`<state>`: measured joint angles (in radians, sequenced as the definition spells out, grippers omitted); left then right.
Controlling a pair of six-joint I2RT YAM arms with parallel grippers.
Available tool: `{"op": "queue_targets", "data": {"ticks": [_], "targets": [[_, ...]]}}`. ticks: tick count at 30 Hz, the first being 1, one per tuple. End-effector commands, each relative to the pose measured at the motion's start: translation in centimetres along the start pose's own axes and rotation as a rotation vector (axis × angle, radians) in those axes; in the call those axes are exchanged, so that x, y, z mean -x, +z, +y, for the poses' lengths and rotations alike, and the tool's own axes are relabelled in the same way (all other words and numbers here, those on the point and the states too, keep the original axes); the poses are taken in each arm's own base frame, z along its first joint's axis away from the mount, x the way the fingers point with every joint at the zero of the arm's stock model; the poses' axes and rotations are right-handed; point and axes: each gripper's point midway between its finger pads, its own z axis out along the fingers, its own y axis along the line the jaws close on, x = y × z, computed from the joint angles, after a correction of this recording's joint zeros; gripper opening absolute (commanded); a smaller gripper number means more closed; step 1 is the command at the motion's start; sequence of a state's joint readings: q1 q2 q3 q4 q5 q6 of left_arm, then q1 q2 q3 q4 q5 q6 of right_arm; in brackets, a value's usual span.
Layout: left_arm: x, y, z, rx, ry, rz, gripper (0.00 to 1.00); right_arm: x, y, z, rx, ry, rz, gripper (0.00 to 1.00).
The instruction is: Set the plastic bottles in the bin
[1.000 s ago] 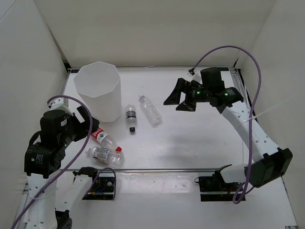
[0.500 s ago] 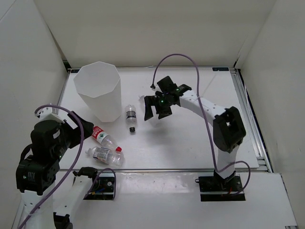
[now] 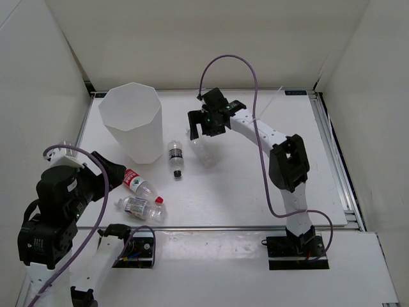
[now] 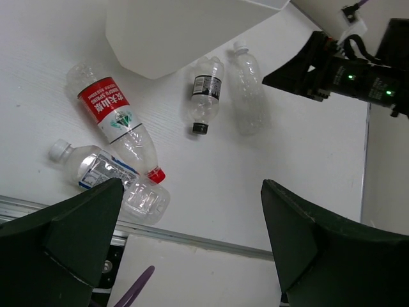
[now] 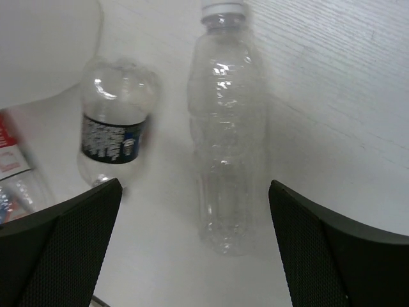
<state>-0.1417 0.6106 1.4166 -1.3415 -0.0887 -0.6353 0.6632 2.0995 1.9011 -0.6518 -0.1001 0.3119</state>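
- The bin (image 3: pixel 131 121) stands upright with its mouth open. It is my landmark, and all four bottles lie outside it.
- My right gripper (image 5: pixel 195 185) hangs to the right of the bin with its jaws spread wide and nothing in them. The two fingers frame the unlabelled bottle (image 5: pixel 223 141) from above.
- My left gripper (image 4: pixel 192 185) hovers on the near side of the bin, jaws likewise wide apart and empty.
- The unlabelled bottle lies on its side to the right of the bin, white cap pointing away from me. I judge it to be the one in hand. I should come straight down, centre it between the fingers, which now sit a little off to its left, and close across the mid-body. The squeeze must be gentle, since the thin plastic will likely buckle and slip. The lift must clear the bin's tall rim.
- The red-labelled bottle (image 4: pixel 118 128) lies near the bin's base on the near side.
- The white-capped labelled bottle (image 4: pixel 105 179) lies just beyond it, farther from the bin.
- The black-capped bottle (image 5: pixel 114 137) lies between the bin and my target, so I must not nudge it.
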Motion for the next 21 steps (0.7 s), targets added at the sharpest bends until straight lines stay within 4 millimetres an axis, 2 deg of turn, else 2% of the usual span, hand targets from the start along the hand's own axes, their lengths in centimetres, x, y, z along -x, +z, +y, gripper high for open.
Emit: {"op": "queue_targets", "data": {"ticks": [1, 3, 6, 8, 11, 12, 13, 14, 17, 18, 19, 20, 21], "targets": [[-1.5, -1.2, -0.1, -0.026, -0.008, 0.069, 1.00, -0.8, 2.3, -2.0, -0.032, 0.009, 0.045, 0.99], [-1.5, -1.6, -0.6, -0.049, -0.009, 0.071, 1.00, -1.5, 3.4, -3.0, -0.046, 0.034, 0.072, 0.99], [-1.3, -2.0, -1.6, -0.091, 0.011, 0.095, 1.00, -2.4, 4.8, -3.2, -0.043, 0.066, 0.103, 0.99], [-1.3, -2.0, -2.7, -0.127, 0.011, 0.129, 1.00, -2.1, 5.3, -3.1, -0.043, 0.079, 0.100, 0.99], [-1.6, -2.0, -3.0, -0.144, 0.019, 0.151, 1.00, -3.1, 6.3, -3.7, -0.057, 0.139, 0.160, 0.99], [-1.6, -2.0, -3.0, -0.144, 0.019, 0.152, 1.00, -3.9, 7.0, -3.7, -0.051, 0.158, 0.195, 0.93], [-1.6, -2.0, -3.0, -0.144, 0.019, 0.152, 1.00, -3.9, 6.9, -3.8, -0.035, 0.168, 0.199, 0.87], [-1.6, -2.0, -3.0, -0.144, 0.019, 0.152, 1.00, -5.2, 7.2, -3.9, -0.028, 0.191, 0.237, 0.76], [-1.3, -2.2, -3.2, -0.153, 0.029, 0.140, 1.00, -6.0, 5.4, -3.8, -0.042, 0.210, 0.243, 0.52], [-1.1, -2.4, -2.8, -0.141, 0.029, 0.120, 1.00, -5.2, 3.9, -3.3, -0.032, 0.204, 0.215, 0.51], [-0.7, -2.5, -2.8, -0.138, 0.029, 0.105, 1.00, -5.6, 3.2, -3.4, -0.044, 0.204, 0.217, 0.48], [-0.6, -2.8, -2.7, -0.137, 0.011, 0.089, 1.00, -5.2, 2.2, -3.1, -0.039, 0.210, 0.199, 0.44], [-0.4, -3.2, -2.4, -0.130, -0.001, 0.060, 1.00, -3.6, -0.4, -1.8, -0.007, 0.218, 0.144, 0.42]]}}
